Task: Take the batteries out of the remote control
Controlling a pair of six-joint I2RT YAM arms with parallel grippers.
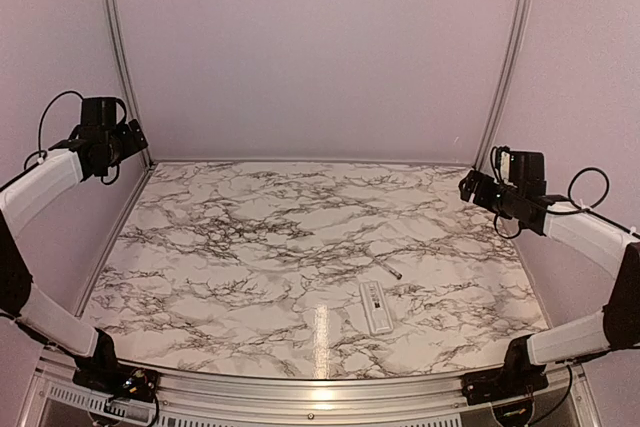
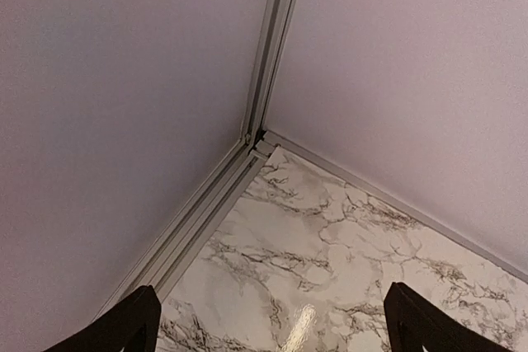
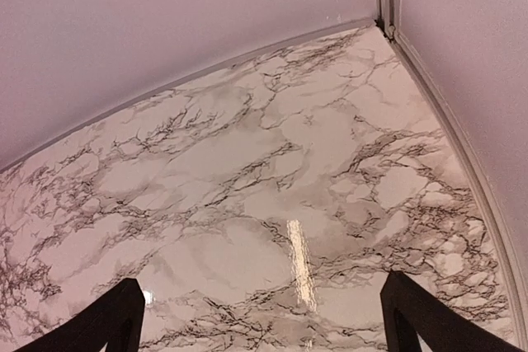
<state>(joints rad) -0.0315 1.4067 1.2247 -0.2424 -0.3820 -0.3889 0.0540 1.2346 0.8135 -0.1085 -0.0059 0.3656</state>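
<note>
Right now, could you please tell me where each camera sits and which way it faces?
Top: above and behind the arms, looking down on the table and remote control; both arms show, left pincer and right pincer raised.
Left wrist: on the left arm, facing the table's far left corner; its two fingers show.
Right wrist: on the right arm, facing the far right corner; its two fingers show.
Shared: all three see the table; only the top shows the remote control.

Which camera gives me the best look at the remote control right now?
Top external: the remote control lies whole and unblocked on the marble table, toward the near right. Neither wrist view has it in frame; both point at other parts of the table.
</note>
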